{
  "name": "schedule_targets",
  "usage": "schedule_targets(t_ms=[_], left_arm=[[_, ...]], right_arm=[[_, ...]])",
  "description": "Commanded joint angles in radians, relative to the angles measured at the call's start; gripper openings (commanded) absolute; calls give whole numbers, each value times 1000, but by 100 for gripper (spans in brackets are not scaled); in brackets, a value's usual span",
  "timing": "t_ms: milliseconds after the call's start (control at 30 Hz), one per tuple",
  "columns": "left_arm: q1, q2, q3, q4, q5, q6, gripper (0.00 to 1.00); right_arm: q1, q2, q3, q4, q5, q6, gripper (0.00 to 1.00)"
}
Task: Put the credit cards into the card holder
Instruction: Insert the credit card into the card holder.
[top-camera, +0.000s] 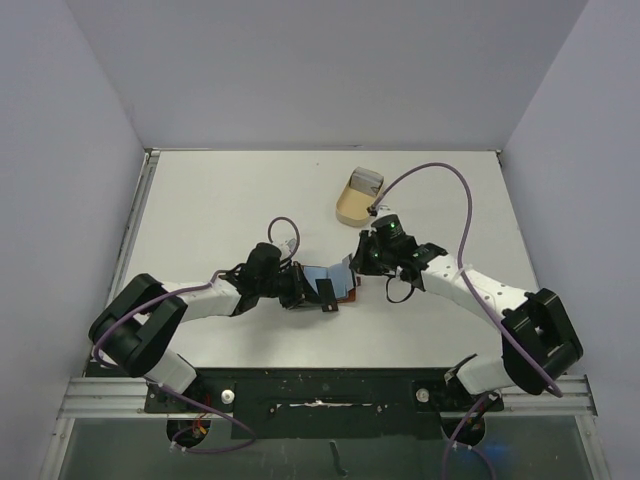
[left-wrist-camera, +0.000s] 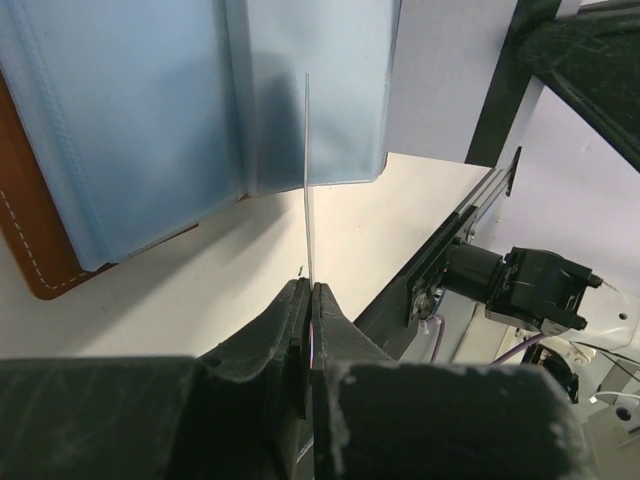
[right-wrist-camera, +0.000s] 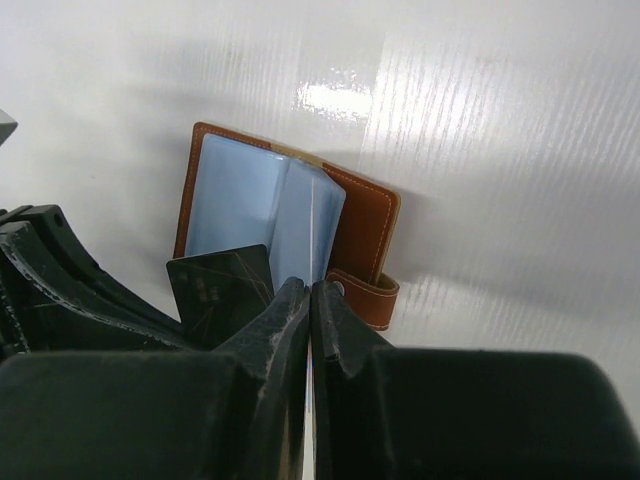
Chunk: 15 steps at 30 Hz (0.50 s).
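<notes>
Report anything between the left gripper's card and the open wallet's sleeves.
Nothing visible. The left gripper's thin dark card points straight at the brown leather card holder's pale blue sleeves; the right gripper pinches a pale grey card.

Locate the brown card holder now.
Top view, mid-table: the reddish-brown leather card holder lies between the left fingers, pinching a dark credit card, and the right fingers with a pale grey one, nearer the bases than the tan oval tray.
</notes>
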Motion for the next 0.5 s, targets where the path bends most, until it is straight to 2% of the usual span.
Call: schedule_targets(t_ms=[0,233,467], left_arm=[[7,-12,29,7,31,27,0],[13,8,35,11,41,31,0],[13,14,36,8,41,30,0]], right_arm=[[-14,6,-19,82,-40,-25,0],[-20,-49,7,43,-29,-19,0],[-16,-48,16,90,-66,5,0]])
